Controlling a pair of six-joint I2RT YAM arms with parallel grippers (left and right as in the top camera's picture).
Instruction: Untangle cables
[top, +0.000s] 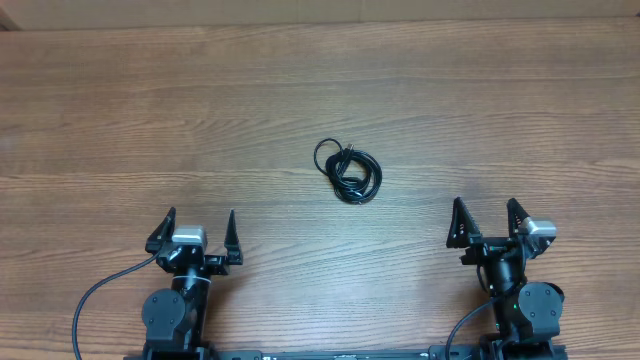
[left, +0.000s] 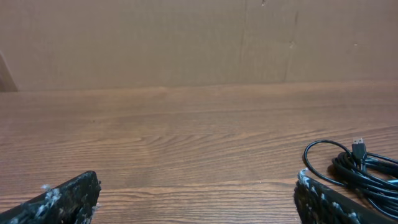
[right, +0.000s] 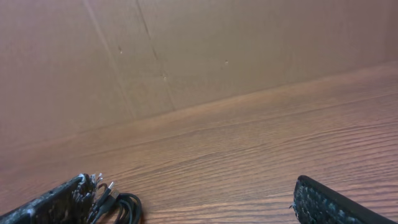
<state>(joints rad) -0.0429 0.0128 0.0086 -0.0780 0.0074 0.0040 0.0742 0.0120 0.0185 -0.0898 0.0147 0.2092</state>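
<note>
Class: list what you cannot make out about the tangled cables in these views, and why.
1. Overhead: the cables are too small to count cords or trace crossings.
2. Left wrist: bundle cut off by the right edge and the left gripper's finger.
3. Right wrist: mostly below the bottom edge, behind the right gripper's finger.

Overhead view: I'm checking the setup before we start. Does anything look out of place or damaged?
Only the cables stand out: thin black cords bunched in overlapping loops mid-table, ahead of and between both arms. The left gripper and right gripper stand open, clear of them. No visible damage or spill.
</note>
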